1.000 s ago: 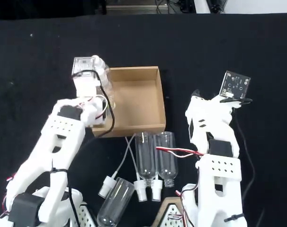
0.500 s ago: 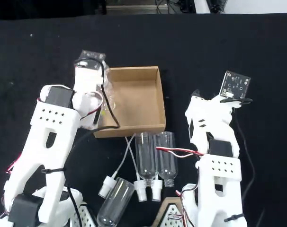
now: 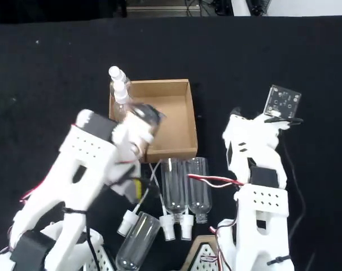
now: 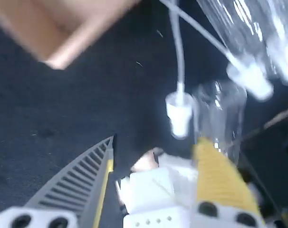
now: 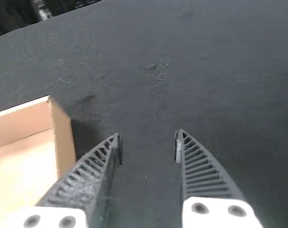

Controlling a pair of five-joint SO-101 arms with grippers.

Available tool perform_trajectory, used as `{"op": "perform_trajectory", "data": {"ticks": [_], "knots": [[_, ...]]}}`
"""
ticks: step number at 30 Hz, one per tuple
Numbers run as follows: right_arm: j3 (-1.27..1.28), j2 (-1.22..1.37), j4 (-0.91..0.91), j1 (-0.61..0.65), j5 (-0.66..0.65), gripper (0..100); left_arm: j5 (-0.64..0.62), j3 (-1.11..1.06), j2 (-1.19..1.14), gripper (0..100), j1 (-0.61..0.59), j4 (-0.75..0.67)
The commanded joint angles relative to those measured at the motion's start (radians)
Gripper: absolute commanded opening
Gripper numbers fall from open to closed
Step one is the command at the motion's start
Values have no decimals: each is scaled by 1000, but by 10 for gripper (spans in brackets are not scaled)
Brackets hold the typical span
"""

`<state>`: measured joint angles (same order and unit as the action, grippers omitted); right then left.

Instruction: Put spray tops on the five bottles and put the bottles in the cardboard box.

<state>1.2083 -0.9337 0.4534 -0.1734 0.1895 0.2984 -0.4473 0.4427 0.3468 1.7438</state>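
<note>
A capped bottle [image 3: 120, 93] leans in the far left corner of the cardboard box [image 3: 171, 113], its spray head above the rim. The left gripper [image 4: 156, 141] hangs just in front of the box's near wall. Its fingers are spread wide and hold nothing, above a loose spray top [image 4: 178, 114] and a lying bottle [image 4: 217, 111]. Beside these, two more bottles [image 3: 174, 186] lie side by side. The right gripper [image 5: 148, 137], likewise parted and empty, sits beside the box over the black table [image 3: 272, 51].

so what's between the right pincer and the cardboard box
Nothing: in the right wrist view, bare black table cloth separates the open right pincer from the side wall of the brown cardboard box.
</note>
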Motion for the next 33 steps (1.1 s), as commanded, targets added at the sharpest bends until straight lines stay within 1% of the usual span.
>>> {"op": "perform_trajectory", "data": {"ticks": [1,5,7,11,13,16,19,24,29,31,33], "knots": [[-25,-31,-20,-75,-11,170,14,-33,18,287,136,12],[-61,-30,25,-132,-14,171,11,-44,18,285,260,11],[-54,-25,63,-169,-58,172,9,-47,18,285,320,11],[-24,-31,144,-242,-87,172,-72,-128,18,288,412,-94],[-16,-31,172,-282,-87,172,-100,-163,18,289,424,-127],[-4,-31,178,-333,-87,172,-129,-193,18,287,426,-127],[33,-31,141,-347,-87,172,-190,-228,18,289,433,-132],[111,-27,-5,-341,-92,171,-371,-306,17,285,432,-175],[120,-27,-21,-339,-92,170,-582,-314,17,285,437,-186],[124,-27,-23,-339,-94,170,-617,-314,17,285,437,-186],[124,-27,-23,-339,-94,170,-623,-315,17,285,437,-186]]}}
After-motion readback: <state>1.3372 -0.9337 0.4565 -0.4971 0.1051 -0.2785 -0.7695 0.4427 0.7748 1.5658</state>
